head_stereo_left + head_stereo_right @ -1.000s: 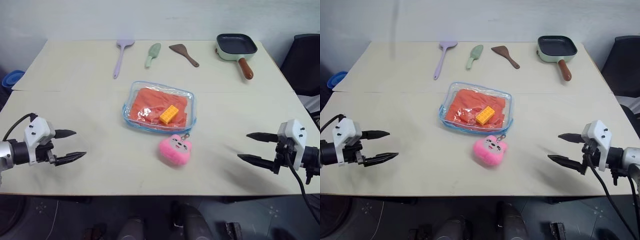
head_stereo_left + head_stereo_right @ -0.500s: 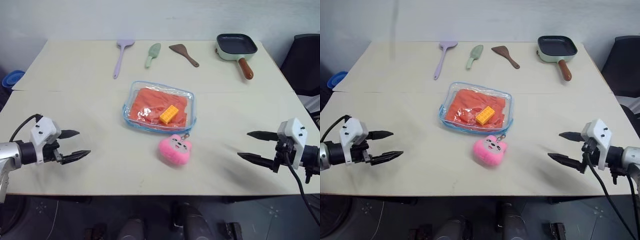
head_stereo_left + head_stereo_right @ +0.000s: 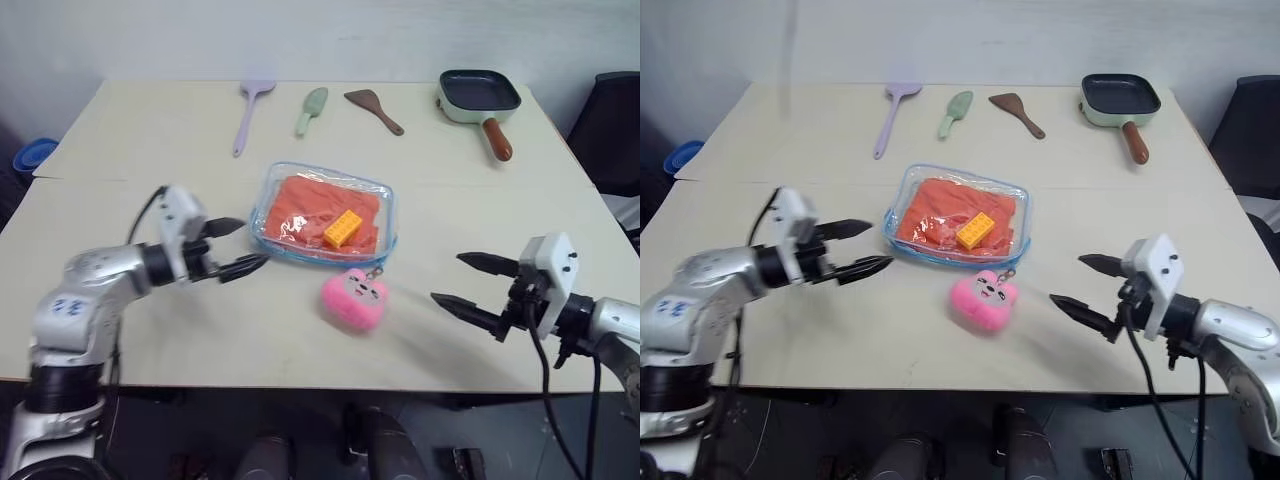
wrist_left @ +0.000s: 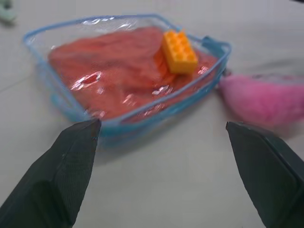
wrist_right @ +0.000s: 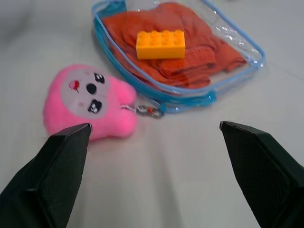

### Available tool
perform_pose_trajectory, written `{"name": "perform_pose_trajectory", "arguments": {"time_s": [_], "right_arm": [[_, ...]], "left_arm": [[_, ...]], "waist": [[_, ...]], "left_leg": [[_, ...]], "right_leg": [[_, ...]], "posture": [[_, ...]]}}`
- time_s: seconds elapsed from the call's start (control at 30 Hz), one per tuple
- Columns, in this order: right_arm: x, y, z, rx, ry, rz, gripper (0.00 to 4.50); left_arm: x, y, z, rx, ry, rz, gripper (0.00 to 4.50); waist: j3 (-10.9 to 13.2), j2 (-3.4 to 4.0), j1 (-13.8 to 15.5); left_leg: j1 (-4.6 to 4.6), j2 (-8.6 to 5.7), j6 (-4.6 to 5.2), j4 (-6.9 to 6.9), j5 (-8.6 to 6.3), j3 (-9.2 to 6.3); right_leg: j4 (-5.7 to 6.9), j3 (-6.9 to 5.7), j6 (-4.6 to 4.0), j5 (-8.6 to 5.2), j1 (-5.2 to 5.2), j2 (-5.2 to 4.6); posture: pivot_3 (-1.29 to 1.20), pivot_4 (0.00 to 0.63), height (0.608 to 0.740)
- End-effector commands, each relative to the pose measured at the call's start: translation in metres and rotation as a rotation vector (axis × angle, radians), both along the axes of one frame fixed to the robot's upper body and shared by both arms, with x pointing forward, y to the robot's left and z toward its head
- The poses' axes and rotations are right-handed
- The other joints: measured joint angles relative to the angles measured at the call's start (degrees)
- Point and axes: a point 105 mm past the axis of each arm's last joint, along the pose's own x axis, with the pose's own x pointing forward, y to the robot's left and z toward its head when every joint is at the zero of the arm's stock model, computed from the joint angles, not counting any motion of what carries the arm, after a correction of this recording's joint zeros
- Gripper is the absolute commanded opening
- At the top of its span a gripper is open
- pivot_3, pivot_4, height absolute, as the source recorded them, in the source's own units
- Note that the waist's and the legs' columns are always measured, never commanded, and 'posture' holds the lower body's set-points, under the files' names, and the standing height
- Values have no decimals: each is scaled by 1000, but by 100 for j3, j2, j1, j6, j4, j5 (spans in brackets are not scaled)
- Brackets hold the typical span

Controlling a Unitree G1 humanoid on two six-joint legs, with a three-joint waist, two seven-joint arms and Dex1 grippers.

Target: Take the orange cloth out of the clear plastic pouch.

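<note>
Orange cloth [image 3: 322,205], sealed inside the clear plastic pouch [image 3: 262,192] at table centre with a yellow toy brick on top, pink plush charm [image 3: 354,300] at its 6 o'clock; left gripper [image 3: 243,247] at 9 o'clock and right gripper [image 3: 470,285] at 4 o'clock, both spread, apparently poised for grasping.

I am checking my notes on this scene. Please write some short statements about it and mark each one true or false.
1. The orange cloth lies inside the clear plastic pouch. True.
2. The left end effector is shut on the pouch. False: it is open, just beside the pouch's edge.
3. A yellow toy brick lies at the pouch. True.
4. The pink plush charm lies in the frying pan. False: it lies on the table near the pouch.
5. The right end effector is open. True.
</note>
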Motion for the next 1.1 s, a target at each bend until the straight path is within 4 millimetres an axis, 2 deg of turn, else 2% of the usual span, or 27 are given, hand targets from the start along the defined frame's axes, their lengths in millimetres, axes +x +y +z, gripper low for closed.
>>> {"name": "perform_pose_trajectory", "arguments": {"time_s": [0.03, 0.23, 0.37, 0.57, 0.73, 0.87, 0.9, 0.97, 1.1], "right_arm": [[-1, 24, 12, 18, -78, -6, 4500], [1, 51, 20, 81, -116, 9, 4500], [6, 59, 23, 108, -132, -7, 4500], [7, 63, 24, 117, -137, -17, 4500], [7, 64, 25, 121, -137, -12, 4500], [8, 65, 24, 113, -131, 3, 4500], [8, 66, 25, 112, -129, 9, 4500], [9, 67, 24, 111, -126, 22, 4500], [7, 74, 20, 82, -96, 110, 4500]], "left_arm": [[19, -40, 7, 10, -24, 30, 4477], [37, -78, -16, 45, 16, 57, 4477], [52, -89, -30, 107, -3, 113, 4477], [55, -106, -43, 128, -26, 105, 4477], [50, -108, -46, 134, -44, 99, 2962], [46, -100, -43, 133, -61, 120, 1685], [45, -97, -41, 135, -63, 131, 1525], [46, -87, -37, 137, -76, 172, 1540], [46, -48, -13, 61, -117, 292, 1540]], "waist": [[-1, -4, -6], [-1, -4, -94], [-1, -5, -40], [-1, -5, -13], [-1, -5, -17], [-1, -5, -34], [-1, -5, -34], [-1, -5, -33], [-1, -5, -44]], "left_leg": [[-1, -1, 0, 2, 2, 0], [-1, 3, -16, -6, 9, 13], [5, -1, -19, 1, 18, 4], [1, -1, -17, 0, 18, -3], [-1, -2, -14, 1, 19, -6], [1, 1, -14, -2, 19, -5], [1, 1, -14, -2, 19, -5], [1, 1, -14, -2, 19, -6], [2, 2, -13, -2, 19, -8]], "right_leg": [[-1, 0, 0, 0, -1, 1], [25, 14, -1, 0, -10, 16], [13, 10, -6, -1, -11, 10], [8, 2, -6, 0, -12, 7], [5, -1, -4, 2, -12, 5], [6, 1, -5, 1, -12, 6], [6, 1, -4, 1, -12, 6], [6, 1, -5, 1, -12, 6], [6, 0, -5, 1, -13, 6]], "posture": [[0, 150, 740], [0, 150, 740], [0, 150, 740], [0, 150, 740], [0, 150, 740], [0, 150, 740], [0, 150, 740], [0, 150, 740], [0, 150, 740]]}}
